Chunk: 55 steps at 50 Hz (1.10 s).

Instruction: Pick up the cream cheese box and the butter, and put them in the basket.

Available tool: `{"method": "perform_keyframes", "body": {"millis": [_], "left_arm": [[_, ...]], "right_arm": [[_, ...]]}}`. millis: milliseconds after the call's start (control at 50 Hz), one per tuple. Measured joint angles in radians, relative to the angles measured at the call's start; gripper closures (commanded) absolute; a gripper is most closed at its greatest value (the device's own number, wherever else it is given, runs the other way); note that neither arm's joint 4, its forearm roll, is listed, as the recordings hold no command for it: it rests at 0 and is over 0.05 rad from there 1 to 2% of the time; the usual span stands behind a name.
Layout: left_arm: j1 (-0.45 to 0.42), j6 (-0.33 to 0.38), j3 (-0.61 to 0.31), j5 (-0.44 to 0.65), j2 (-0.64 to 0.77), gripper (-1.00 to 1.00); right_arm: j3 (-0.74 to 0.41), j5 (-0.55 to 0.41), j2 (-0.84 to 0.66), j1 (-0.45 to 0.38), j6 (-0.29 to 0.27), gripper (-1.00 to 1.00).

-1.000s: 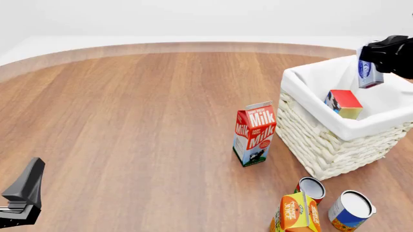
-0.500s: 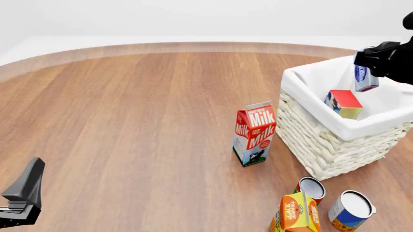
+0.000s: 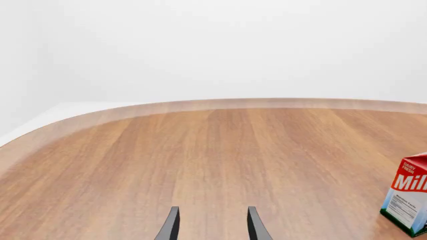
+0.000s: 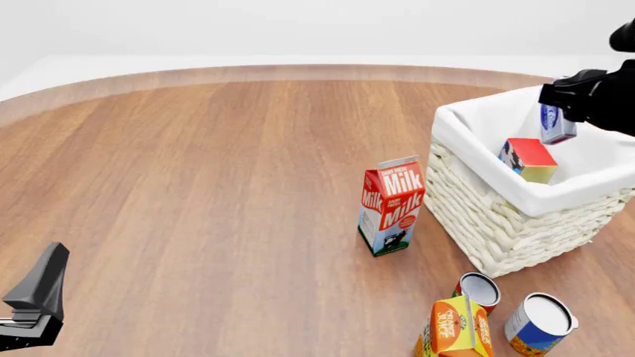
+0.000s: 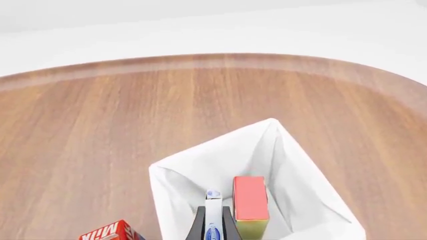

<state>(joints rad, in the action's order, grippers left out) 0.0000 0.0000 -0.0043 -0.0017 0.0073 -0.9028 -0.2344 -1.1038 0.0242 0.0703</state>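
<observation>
White liner: in the front view the basket holds the butter; the right gripper clamps the cream cheese box above it.
Right wrist: release over free liner beside the butter.
Left wrist: left gripper fingers apart, empty; milk carton cut off.

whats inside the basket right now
The butter leans inside the basket on its white liner. The right tool holds the cream cheese box above it. The basket floor is mostly hidden.
</observation>
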Motion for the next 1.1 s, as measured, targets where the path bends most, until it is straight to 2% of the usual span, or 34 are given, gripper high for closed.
{"method": "perform_keyframes", "body": {"millis": [360,380,1100], "left_arm": [[0.000,0.000,0.000,0.000,0.000,-1.00],[0.000,0.000,0.000,0.000,0.000,-1.00],[0.000,0.000,0.000,0.000,0.000,-1.00]], "right_arm": [[0.002,-0.002,-0.001,-0.005,-0.002,1.00],[0.001,-0.002,-0.002,-0.002,-0.003,-1.00],[-0.015,-0.002,0.021,0.006,-0.010,-1.00]]}}
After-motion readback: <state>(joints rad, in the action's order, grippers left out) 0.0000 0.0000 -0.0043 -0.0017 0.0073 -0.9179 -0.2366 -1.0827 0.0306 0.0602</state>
